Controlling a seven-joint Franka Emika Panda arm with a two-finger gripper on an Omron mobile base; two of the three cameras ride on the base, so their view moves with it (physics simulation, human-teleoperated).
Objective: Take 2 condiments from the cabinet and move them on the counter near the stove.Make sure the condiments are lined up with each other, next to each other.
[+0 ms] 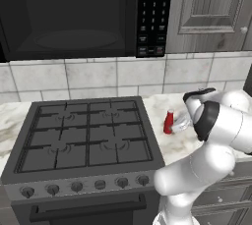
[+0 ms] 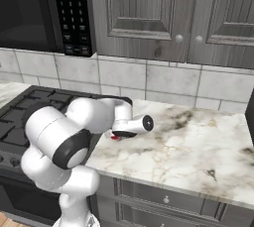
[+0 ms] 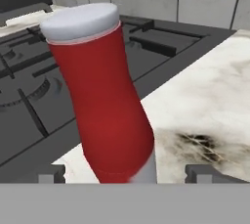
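The gripper (image 3: 124,171) stands wide open, its fingertips (image 3: 51,174) clear on either side of the red bottle (image 3: 105,105) and holding nothing. The bottle stands upright on the counter (image 1: 184,143), just right of the stove (image 1: 86,135). To finish this release well, I would draw the hand straight back without brushing the bottle.

1. You see a black microwave (image 1: 69,15) filling the upper left of the left base view, its keypad (image 1: 153,13) on its right side.
2. You see a tiled backsplash (image 1: 98,79) running across the middle of the frame.
3. You see grey door cabinets (image 2: 163,15) across the top of the right base view, with two round knobs (image 2: 179,38) close together.
4. You see grey drawers (image 2: 168,198) along the bottom of that view.
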